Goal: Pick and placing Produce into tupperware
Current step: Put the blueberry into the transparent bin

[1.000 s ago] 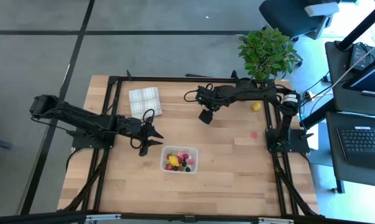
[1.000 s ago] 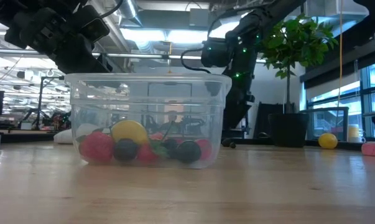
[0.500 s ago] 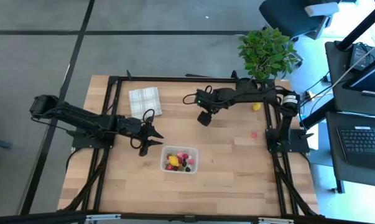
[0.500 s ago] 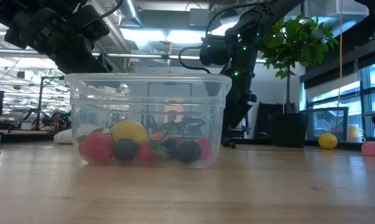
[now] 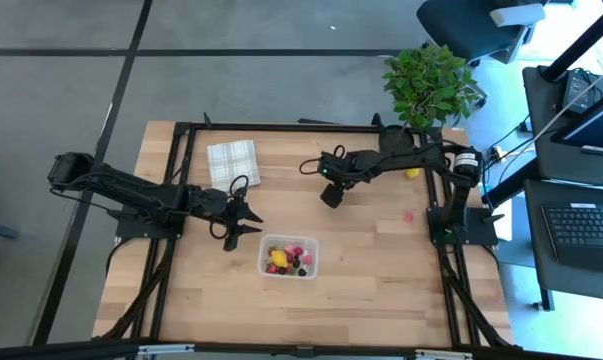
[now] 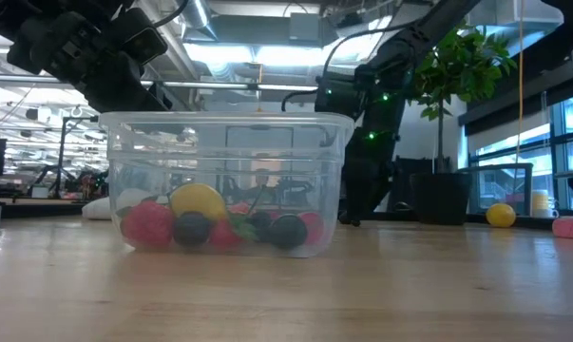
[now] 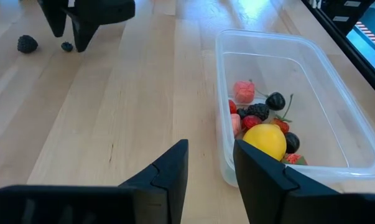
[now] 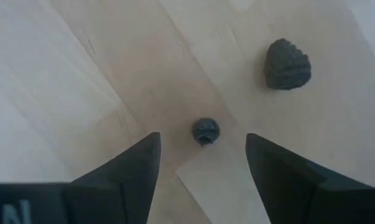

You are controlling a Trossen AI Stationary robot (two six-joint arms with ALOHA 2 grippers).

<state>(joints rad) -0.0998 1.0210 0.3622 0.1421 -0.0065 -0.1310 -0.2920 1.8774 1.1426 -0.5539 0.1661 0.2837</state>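
A: Right wrist view shows the right gripper (image 8: 201, 163) spread wide, a small dark round berry (image 8: 206, 130) centred between its fingers on the bare wood. A larger bumpy blackberry (image 8: 287, 64) lies just beyond, off to one side.

B: Which arm is nearer those two?

A: The right one. From above, the right gripper (image 5: 330, 192) hangs at the table's far middle; the left gripper (image 5: 243, 225), slightly parted and empty, waits just left of the tupperware (image 5: 312, 246).

B: And the rest?

A: The tupperware sits near-centre, holding red, pink and dark pieces plus a lemon (image 7: 264, 140). A yellow piece (image 5: 412, 171) and a pink piece (image 5: 408, 215) lie far right. Pale plank table (image 5: 381, 280); workshop room behind.
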